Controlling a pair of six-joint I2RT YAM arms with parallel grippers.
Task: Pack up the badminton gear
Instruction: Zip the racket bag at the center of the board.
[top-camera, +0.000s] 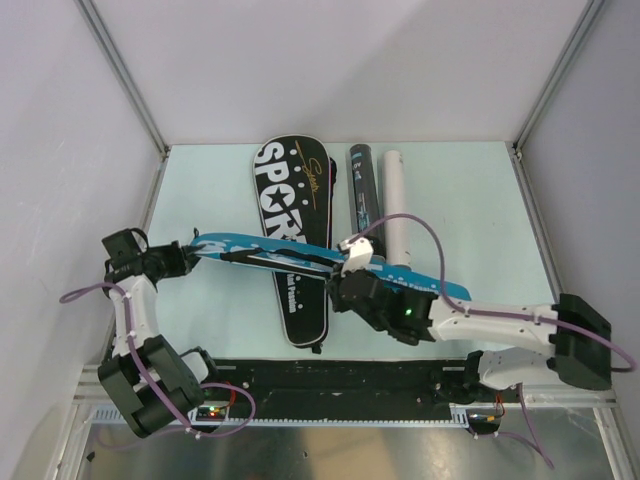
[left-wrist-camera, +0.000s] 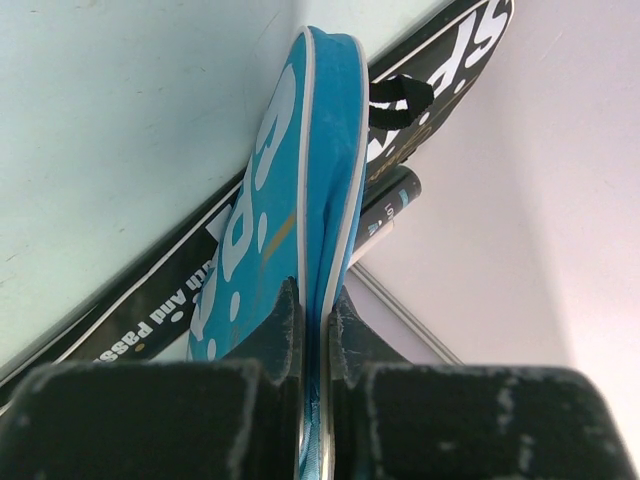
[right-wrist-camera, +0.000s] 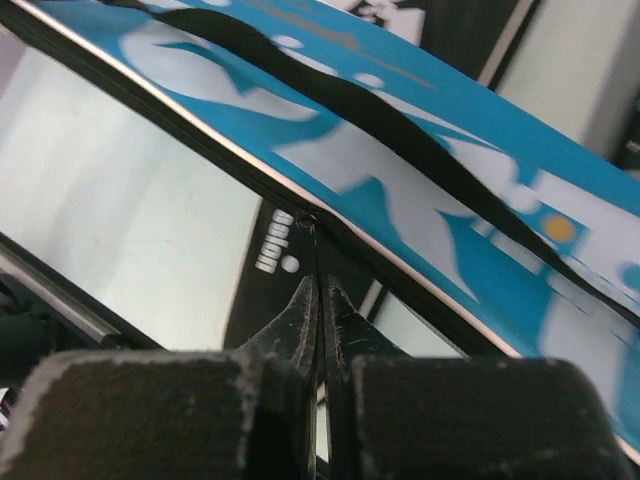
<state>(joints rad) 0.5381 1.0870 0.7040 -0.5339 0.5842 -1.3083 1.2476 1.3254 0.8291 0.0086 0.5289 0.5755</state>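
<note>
A blue "SPORT" racket cover (top-camera: 270, 255) is held up off the table, slanting from left to right. My left gripper (top-camera: 188, 252) is shut on its left end; in the left wrist view the jaws (left-wrist-camera: 315, 300) pinch the blue cover's edge (left-wrist-camera: 300, 170). My right gripper (top-camera: 338, 278) is shut on a thin zipper pull at the blue cover's lower edge (right-wrist-camera: 318, 225). A black "SPORT" cover (top-camera: 285, 190) lies flat underneath. A black tube (top-camera: 360, 185) and a white tube (top-camera: 397, 200) lie behind. No rackets or shuttlecocks show.
The pale green table (top-camera: 470, 200) is walled by white panels at the back and both sides. The black cover (left-wrist-camera: 130, 320) and the black tube (left-wrist-camera: 385, 215) also show in the left wrist view. The black rail (top-camera: 330, 385) runs along the near edge.
</note>
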